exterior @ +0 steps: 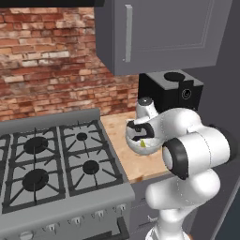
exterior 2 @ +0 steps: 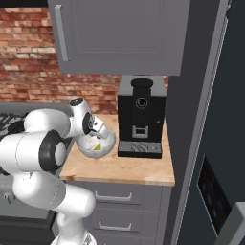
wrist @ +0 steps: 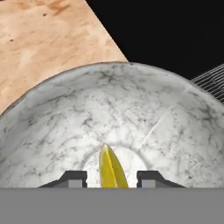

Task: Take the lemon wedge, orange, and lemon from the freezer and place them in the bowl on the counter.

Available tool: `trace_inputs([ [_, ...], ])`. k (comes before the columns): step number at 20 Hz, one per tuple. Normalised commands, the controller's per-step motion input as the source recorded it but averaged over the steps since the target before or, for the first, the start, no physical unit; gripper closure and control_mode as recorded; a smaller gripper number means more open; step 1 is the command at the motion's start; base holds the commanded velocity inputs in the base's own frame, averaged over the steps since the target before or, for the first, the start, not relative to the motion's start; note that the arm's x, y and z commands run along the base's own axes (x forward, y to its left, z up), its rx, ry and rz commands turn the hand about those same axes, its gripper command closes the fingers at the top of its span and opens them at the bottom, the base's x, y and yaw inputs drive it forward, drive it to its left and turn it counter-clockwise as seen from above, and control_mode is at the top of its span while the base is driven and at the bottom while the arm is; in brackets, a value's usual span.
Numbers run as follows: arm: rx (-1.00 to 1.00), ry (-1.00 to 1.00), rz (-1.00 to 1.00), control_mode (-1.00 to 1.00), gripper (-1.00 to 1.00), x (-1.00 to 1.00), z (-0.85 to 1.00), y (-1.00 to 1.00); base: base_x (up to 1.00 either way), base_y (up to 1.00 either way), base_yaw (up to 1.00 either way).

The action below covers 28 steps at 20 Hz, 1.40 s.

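1. Plainly, the gripper [wrist: 111,177] hung inside the bowl [wrist: 65,127], its two dark fingertips [wrist: 74,177] spread apart with gaps on either side of the lemon wedge [wrist: 111,168].
2. That wedge stood edge-on between the tips, touching neither, over the pale centre of the bowl's floor.
3. From the left base camera, the gripper [exterior: 140,136] reached down into the bowl [exterior: 133,143], and the wedge [exterior: 143,144] showed just below it.
4. The bowl [exterior 2: 107,141] sat on the counter [exterior 2: 134,167], directly under the gripper [exterior 2: 95,139].
5. A black coffee machine [exterior 2: 141,117] stood beyond the gripper, beside the bowl.
6. A gas stove [exterior: 51,159] lay to the gripper's other side.
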Motion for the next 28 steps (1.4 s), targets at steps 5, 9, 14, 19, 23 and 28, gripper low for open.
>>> trace_inputs([
  [5, 0.0, -0.02, 0.0, -1.0, -1.0, -0.09, 0.14, 0.0, 0.0, 0.0, 0.0],
  [9, 0.0, -0.17, 0.0, -1.0, -1.0, -0.79, 0.8, 0.02, 0.0, 0.0, 0.0],
  [14, -0.03, -0.23, 0.0, -1.0, -1.0, -1.0, 0.58, 0.13, 0.0, 0.0, 0.0],
  [19, -0.02, -0.17, 0.0, -1.0, -1.0, -1.0, 0.09, 0.26, 0.0, 0.0, 0.0],
  [23, 0.0, 0.0, 0.0, 1.0, -1.0, 0.0, 0.0, 0.0, -1.0, 0.2, 0.0],
  [28, 0.0, 0.0, 0.0, 1.0, -1.0, 0.0, 0.0, 0.0, -1.0, 0.05, 0.0],
])
